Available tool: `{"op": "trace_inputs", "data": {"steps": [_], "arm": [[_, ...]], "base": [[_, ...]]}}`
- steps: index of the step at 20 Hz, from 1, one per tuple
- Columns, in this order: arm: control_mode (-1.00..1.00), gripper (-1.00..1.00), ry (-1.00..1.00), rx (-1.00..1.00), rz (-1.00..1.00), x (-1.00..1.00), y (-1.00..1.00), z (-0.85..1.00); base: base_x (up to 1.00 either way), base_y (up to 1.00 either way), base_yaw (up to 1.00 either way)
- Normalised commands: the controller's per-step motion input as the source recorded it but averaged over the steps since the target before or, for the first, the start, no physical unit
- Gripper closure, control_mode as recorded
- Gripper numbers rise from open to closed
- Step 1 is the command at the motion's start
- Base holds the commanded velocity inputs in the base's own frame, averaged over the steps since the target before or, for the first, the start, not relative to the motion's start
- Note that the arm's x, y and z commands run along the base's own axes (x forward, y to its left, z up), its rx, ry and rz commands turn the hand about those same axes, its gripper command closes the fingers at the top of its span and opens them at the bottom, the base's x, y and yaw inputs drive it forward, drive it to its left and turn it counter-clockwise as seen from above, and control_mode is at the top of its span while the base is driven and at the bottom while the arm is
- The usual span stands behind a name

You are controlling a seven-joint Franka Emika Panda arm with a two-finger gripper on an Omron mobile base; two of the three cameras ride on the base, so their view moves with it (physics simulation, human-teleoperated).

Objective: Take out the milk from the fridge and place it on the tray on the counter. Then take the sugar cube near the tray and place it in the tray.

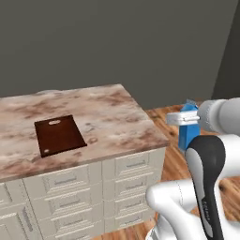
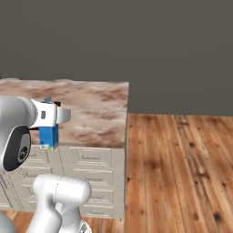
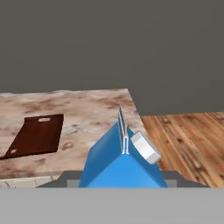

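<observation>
1. Step in hand, as judged: carrying the small bright blue gable-top milk carton (image 1: pixel 188 133) from in front of the counter over to the flat dark reddish-brown tray (image 1: pixel 59 134).
2. Gripper (image 2: pixel 51 119) is clenched on the carton, holding it near the top; the body hangs below the hand in both base views. Carton is in the air, in front of the brown-and-cream marbled stone counter (image 1: pixel 117 112), over the wooden plank floor (image 2: pixel 182 164), not yet above the stone.
3. Tray lies flat on the counter's left part, well apart from the carton. Its small slot handle (image 1: pixel 54 122) sits at the far end.
4. Carton's long axis is upright, gable ridge on top. In the hand view the ridge (image 3: pixel 122 127) runs away from the camera, and a pale cap (image 3: pixel 145 148) sits on the right-hand slope of the gable.
5. Doing it well: travel left with the base kept above the counter edge so it does not clip the stone; keep it vertical; lower over the tray's bare middle, clear of the slot, and let go only once the bottom sits flat.
6. Sugar cube: too small to make out.
</observation>
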Motion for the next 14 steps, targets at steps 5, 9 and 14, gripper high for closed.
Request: {"op": "trace_inputs", "data": {"steps": [5,9,14], "arm": [[1.0,1.0,0.0,0.0,0.0,0.0,0.0,0.0],[1.0,1.0,0.0,0.0,0.0,0.0,0.0,0.0],[1.0,1.0,0.0,0.0,0.0,0.0,0.0,0.0]], "base": [[-0.32,1.0,-0.26],[0.16,1.0,-0.15],[0.95,0.22,0.01]]}}
